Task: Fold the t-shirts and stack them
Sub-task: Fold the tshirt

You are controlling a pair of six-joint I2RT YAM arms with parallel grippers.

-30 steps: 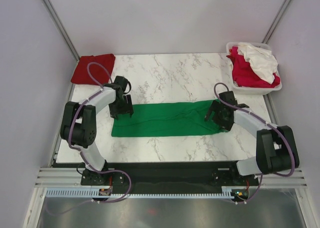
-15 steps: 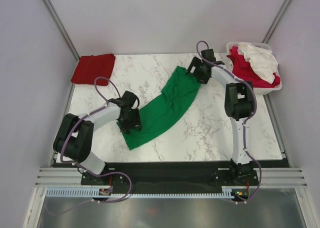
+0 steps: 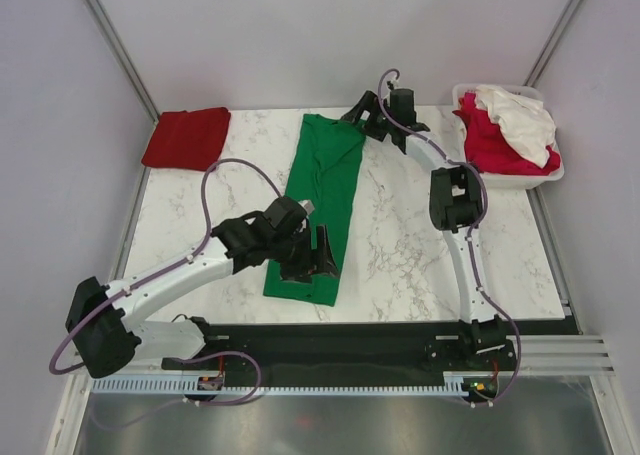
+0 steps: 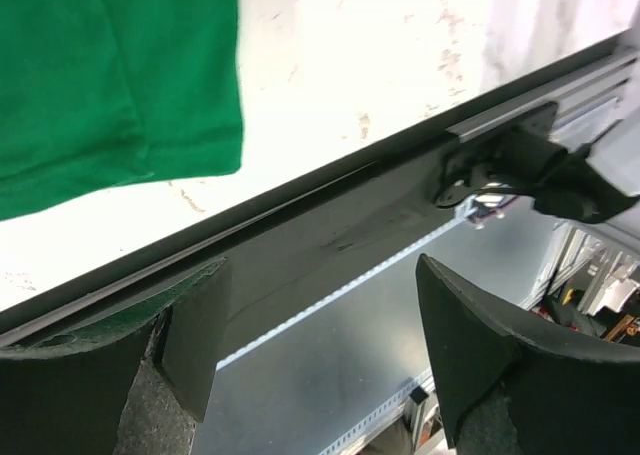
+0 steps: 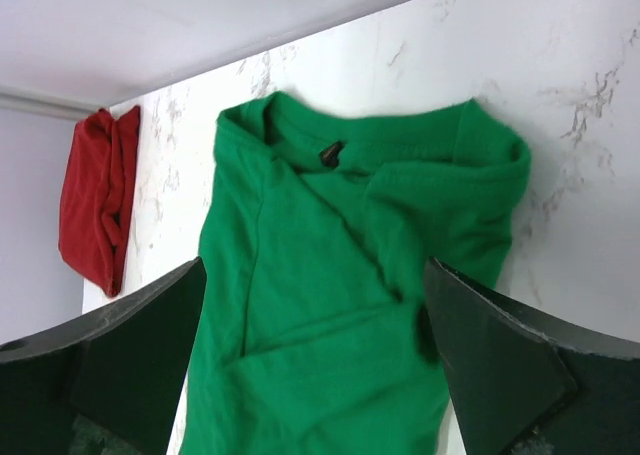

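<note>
At the tabletop's far-left corner a dark red t-shirt [image 3: 185, 135] is lying folded into a soft, thick pad. The left gripper [image 3: 315, 260] is hovering by the near hem of the green t-shirt [image 3: 325, 185], fingers spread and gripping nothing. That matte knit is lying as a long narrow strip from near edge to far edge. The right gripper [image 3: 362, 118] is hanging above its collar, wide open and empty. The lengthwise fold looks done. A crosswise fold seems next, calling for pinching the hem corners. At the far-right corner crumpled crimson [image 3: 485, 140] and white [image 3: 520, 115] shirts are waiting in a plastic basket [image 3: 505, 183].
</note>
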